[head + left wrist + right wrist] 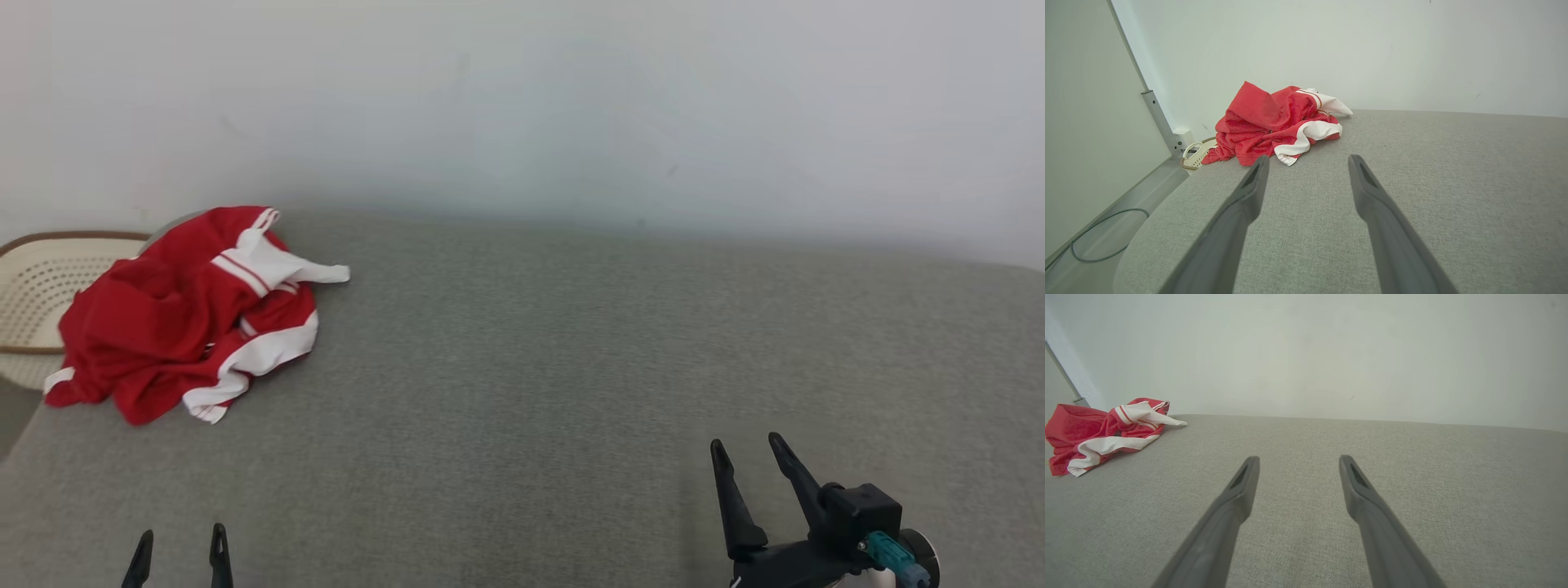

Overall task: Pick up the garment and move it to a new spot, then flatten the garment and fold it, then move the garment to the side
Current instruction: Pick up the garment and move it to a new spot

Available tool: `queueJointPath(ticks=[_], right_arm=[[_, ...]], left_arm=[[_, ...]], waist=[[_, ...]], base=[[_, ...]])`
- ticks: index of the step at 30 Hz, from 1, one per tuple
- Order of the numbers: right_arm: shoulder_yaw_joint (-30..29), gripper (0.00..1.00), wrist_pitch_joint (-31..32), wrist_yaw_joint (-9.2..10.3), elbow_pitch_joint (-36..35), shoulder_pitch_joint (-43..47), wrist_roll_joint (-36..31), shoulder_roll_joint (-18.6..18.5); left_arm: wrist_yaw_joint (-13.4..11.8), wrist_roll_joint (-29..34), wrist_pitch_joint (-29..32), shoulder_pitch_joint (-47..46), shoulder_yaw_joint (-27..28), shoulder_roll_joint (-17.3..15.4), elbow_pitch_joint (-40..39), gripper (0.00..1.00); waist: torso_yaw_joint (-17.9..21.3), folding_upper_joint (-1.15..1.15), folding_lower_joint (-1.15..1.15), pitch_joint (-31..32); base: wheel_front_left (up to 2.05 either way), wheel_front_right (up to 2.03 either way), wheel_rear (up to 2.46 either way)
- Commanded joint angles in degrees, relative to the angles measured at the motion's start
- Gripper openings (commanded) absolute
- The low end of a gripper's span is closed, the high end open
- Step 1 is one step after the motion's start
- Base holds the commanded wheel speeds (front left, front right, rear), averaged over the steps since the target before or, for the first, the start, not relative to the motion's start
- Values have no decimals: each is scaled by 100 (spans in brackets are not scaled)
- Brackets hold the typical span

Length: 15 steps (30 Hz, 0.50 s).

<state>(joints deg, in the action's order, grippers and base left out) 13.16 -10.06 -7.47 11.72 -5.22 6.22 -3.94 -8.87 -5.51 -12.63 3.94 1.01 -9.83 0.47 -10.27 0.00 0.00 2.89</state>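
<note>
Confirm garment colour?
Red with white striped trim; the garment shows best in the left wrist view.

Soft red cloth garment [180,327], matt grey woven surface [531,367]

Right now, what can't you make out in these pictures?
Head view: the basket sits partly behind the garment, cut by the left edge.
Head view: bottom edge cuts off the left gripper except its fingertips.
All views: the garment is crumpled, hiding its type and underside.
</note>
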Motion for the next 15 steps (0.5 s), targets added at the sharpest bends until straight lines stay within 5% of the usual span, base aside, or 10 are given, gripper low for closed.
queueJointPath(ticks=[1,15], right_arm=[[1,100,-21,-4,4,48,47,13],[102,100,-101,-4,157,25,126,39]], left_arm=[[-18,-54,6,69,3,-39,-13,100],[-63,-197,94,158,59,-71,-80,100]], waist=[[-315,0,0,-7],[-1223,0,0,75]], base=[[0,0,0],[0,0,0]])
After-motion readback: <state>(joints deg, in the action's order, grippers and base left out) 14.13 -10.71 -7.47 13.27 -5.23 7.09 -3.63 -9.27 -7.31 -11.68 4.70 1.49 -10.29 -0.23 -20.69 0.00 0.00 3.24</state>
